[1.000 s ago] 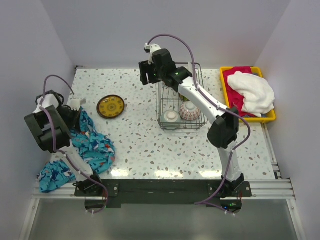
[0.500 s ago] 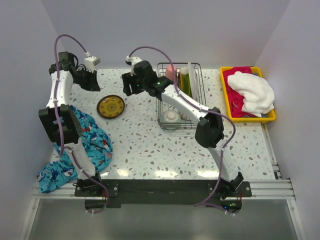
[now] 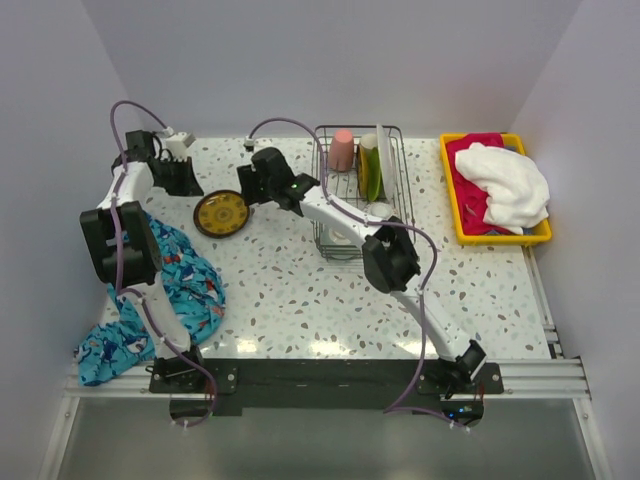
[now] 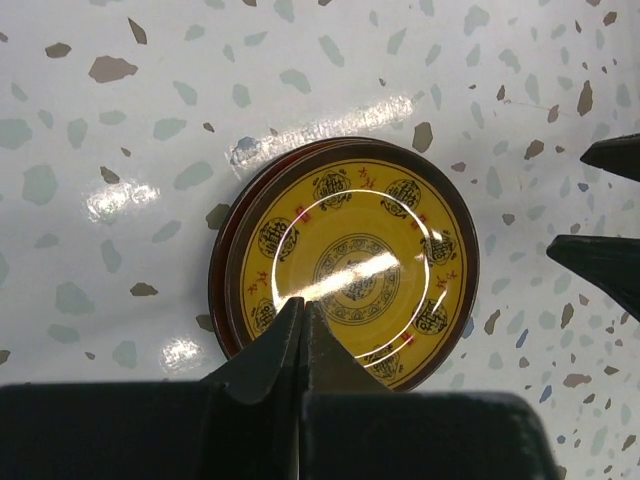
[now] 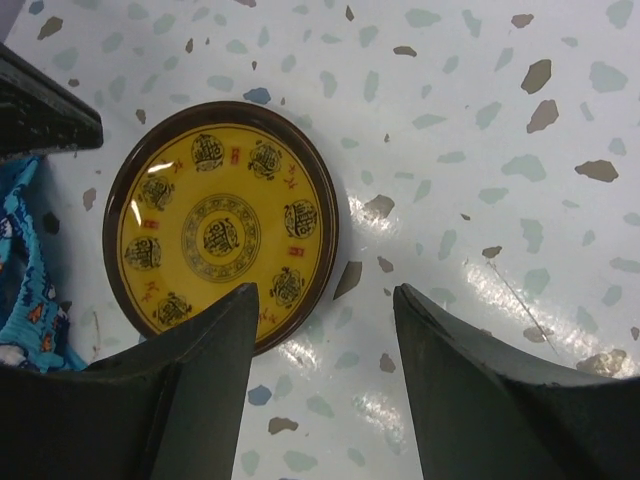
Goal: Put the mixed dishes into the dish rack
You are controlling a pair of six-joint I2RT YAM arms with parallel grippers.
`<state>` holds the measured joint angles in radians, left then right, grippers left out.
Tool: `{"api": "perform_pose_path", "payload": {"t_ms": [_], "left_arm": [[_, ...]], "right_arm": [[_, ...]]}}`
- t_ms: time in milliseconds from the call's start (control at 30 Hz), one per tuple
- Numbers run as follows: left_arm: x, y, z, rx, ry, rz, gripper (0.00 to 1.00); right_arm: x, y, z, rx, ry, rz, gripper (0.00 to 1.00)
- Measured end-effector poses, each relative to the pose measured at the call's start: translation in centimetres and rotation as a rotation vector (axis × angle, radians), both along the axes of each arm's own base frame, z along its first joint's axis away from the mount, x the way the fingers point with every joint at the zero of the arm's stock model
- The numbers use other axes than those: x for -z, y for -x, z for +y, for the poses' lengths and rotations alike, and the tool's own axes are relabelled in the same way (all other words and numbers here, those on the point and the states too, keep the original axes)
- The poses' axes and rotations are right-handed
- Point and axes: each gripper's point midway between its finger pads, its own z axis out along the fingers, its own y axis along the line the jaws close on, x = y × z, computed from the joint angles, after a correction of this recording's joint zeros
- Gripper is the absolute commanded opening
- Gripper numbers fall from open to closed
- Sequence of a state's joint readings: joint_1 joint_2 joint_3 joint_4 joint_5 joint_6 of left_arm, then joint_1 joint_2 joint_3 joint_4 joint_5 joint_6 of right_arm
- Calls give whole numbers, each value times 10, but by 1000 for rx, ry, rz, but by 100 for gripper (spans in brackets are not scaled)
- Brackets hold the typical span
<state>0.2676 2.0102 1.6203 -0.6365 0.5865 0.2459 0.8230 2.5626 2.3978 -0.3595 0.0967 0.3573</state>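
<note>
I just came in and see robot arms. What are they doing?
Both arms reach toward the yellow plate lying flat on the table. The left gripper is shut above it, and the right gripper is open at its edge. Neither holds anything. A pink cup and a green plate already stand in the dish rack.

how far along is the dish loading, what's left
Done: a pink cup and an upright lime-green plate stand in the dark grey wire dish rack. In hand: nothing; the right gripper hangs open above the round yellow patterned plate, the left gripper is shut and empty. Left: that plate, on the speckled table.
</note>
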Motion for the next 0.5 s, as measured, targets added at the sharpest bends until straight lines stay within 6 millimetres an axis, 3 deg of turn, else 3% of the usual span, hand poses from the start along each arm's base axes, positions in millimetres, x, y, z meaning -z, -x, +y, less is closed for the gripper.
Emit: {"api": "perform_pose_path", "payload": {"t_ms": [300,500], "left_arm": [[47,34,-2,-16,-7,123,0],[63,52,-3,-22,-15,174,0]], "right_arm": [[14,-13,6,53,-30,-28,56],[36,-17,7,83,-27,-9,56]]}}
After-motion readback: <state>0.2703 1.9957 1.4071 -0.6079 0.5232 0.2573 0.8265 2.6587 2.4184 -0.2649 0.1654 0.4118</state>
